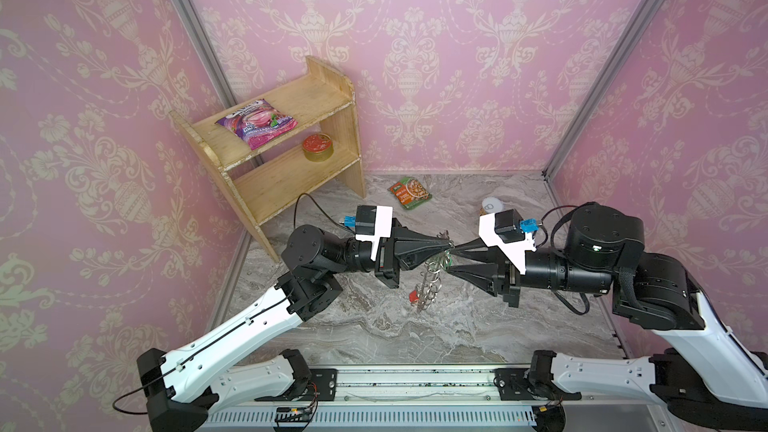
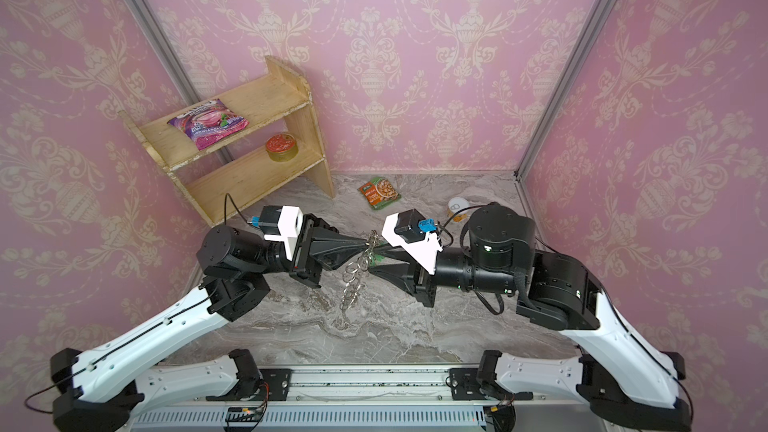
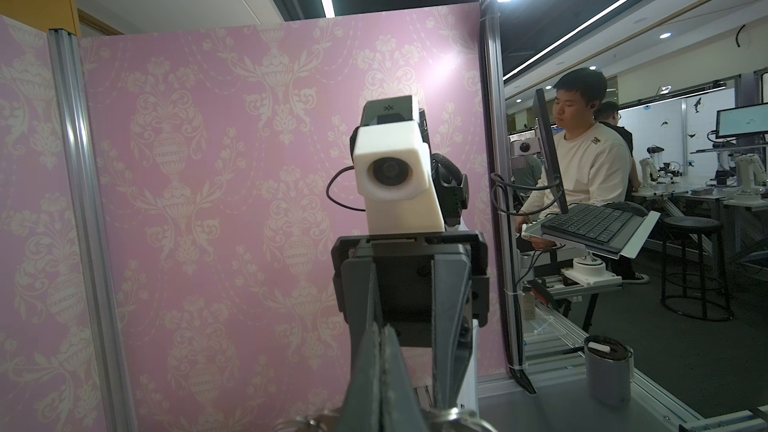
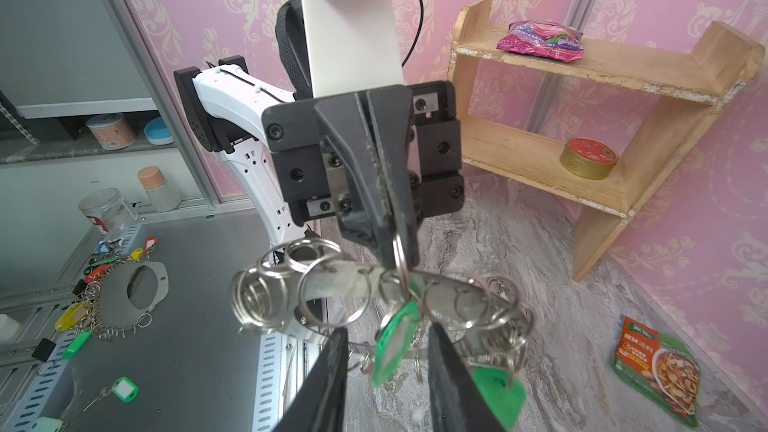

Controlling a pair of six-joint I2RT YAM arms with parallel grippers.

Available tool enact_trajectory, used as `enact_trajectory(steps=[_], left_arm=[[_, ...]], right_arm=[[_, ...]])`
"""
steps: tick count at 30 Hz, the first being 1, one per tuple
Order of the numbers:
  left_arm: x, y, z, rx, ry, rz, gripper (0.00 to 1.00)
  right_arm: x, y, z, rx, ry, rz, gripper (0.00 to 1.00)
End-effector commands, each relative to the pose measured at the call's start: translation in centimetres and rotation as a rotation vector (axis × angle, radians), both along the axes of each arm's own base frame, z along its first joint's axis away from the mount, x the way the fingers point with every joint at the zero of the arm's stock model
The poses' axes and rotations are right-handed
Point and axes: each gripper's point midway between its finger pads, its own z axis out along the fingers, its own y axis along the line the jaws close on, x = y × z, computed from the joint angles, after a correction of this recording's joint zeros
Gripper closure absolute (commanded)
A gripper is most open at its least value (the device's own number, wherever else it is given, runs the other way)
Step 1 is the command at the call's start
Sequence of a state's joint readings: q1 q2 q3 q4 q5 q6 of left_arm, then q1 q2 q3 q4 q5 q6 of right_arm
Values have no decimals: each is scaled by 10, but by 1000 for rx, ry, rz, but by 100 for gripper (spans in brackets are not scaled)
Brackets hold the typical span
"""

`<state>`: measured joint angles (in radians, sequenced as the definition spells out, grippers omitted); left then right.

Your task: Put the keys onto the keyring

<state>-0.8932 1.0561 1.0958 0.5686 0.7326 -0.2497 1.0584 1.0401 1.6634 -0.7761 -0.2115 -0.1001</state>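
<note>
Closest in, seen from the right wrist, the right pincer stands with its jaws apart. A green key dangles in the gap and, as far as it shows, touches neither finger. Just behind it the keyring hangs over the table, edge-on in both top views, its wire loops crowding together. A second green key appears to hang lower on it, and a red key shows beside its lower end. That end hangs clear of the table. Beyond, the left pincer is clamped on one wire loop at the top of the ring, and that is the anchor.

The step looks like working the green key onto that loop. To do it well, the right pincer should close on the tag's flat faces, not its edge, then feed along the coil in small turns while the left one holds firm — a hard tug would likely swing the plate and tangle neighbouring loops. Further back, the food packet and wooden shelf sit well apart from the work.
</note>
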Motion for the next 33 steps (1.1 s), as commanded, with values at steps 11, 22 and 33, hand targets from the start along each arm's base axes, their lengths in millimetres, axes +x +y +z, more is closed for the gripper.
enact_trajectory(steps=[11,22,33], left_arm=[[-8,10,15,-59,-39,-19,100],[-9,13,17,-67,-42,-11,100],[-11,14,21,-83,-22,-56,100]], right_arm=[[2,9,-1,74,25,-1,74],[2,4,1,86,27,-14,100],[1,17,-11,47,54,5,100]])
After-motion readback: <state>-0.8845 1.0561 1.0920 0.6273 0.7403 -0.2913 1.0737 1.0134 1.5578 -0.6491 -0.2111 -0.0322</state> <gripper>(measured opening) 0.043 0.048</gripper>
